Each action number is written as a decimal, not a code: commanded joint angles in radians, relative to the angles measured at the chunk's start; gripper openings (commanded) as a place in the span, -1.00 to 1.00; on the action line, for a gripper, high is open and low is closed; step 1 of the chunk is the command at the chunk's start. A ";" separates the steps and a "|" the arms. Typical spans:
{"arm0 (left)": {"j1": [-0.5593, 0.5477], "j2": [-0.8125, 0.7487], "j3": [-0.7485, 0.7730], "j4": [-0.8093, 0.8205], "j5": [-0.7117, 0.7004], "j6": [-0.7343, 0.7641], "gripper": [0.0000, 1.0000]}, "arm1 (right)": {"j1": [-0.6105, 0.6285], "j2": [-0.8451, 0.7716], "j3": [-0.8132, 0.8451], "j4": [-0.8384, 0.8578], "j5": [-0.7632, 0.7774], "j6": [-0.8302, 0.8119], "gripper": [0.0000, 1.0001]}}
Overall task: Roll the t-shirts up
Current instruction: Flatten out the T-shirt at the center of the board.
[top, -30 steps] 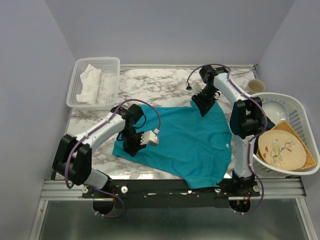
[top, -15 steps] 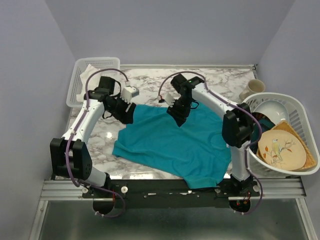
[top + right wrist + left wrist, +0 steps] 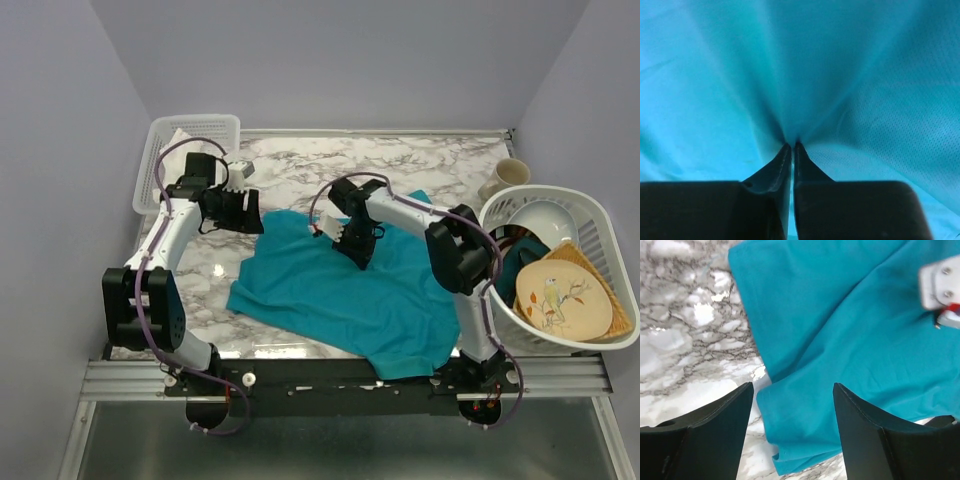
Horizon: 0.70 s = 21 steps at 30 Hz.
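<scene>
A teal-blue t-shirt [image 3: 340,295] lies spread and rumpled on the marble table, its near hem hanging at the front edge. My right gripper [image 3: 360,258] is down on the shirt's middle, jaws shut on a pinch of the t-shirt [image 3: 840,100] fabric, which puckers at the fingertips [image 3: 792,146]. My left gripper [image 3: 252,212] hovers at the shirt's far left corner, open. In the left wrist view its two black fingers [image 3: 715,435] straddle a folded edge of the t-shirt [image 3: 840,330] without touching it.
A white mesh basket [image 3: 160,165] with a white cloth [image 3: 178,150] sits at the back left. At the right a white tub [image 3: 590,215] holds a bird-patterned plate [image 3: 562,302] and a bowl. A cream mug [image 3: 508,175] stands behind it.
My left gripper let go, opened and swung from the shirt's left side to its far left corner. My right gripper moved left and nearer onto the shirt's middle and shut on fabric.
</scene>
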 commanded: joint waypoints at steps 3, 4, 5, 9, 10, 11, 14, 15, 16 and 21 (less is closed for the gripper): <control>0.005 -0.011 -0.117 0.140 0.029 -0.073 0.49 | 0.067 -0.289 -0.296 -0.044 0.005 -0.106 -0.83; 0.001 0.002 -0.123 0.150 0.027 -0.081 0.49 | 0.085 -0.353 -0.328 -0.070 0.001 -0.121 -0.83; -0.001 0.037 -0.120 0.169 0.026 -0.083 0.52 | 0.093 -0.374 -0.364 -0.073 0.007 -0.132 -0.71; -0.022 0.123 -0.099 0.224 0.036 -0.083 0.81 | 0.093 -0.404 -0.418 -0.067 0.073 -0.111 -0.18; -0.031 0.138 -0.081 0.238 0.041 -0.084 0.92 | 0.093 -0.406 -0.401 -0.064 0.070 -0.099 -0.14; -0.051 0.170 -0.067 0.264 0.043 -0.072 0.97 | 0.093 -0.408 -0.387 -0.067 0.064 -0.070 -0.09; -0.100 0.242 0.007 0.284 0.052 -0.034 0.96 | 0.092 -0.403 -0.312 -0.084 0.030 0.001 -0.05; -0.111 0.264 0.031 0.284 0.047 -0.024 0.94 | 0.092 -0.403 -0.295 -0.090 0.022 0.015 -0.05; -0.120 0.287 0.071 0.284 0.015 -0.023 0.92 | 0.092 -0.406 -0.284 -0.093 0.021 0.026 -0.05; -0.131 0.440 0.168 0.325 0.007 -0.064 0.67 | 0.082 -0.446 -0.258 -0.093 0.063 0.021 -0.04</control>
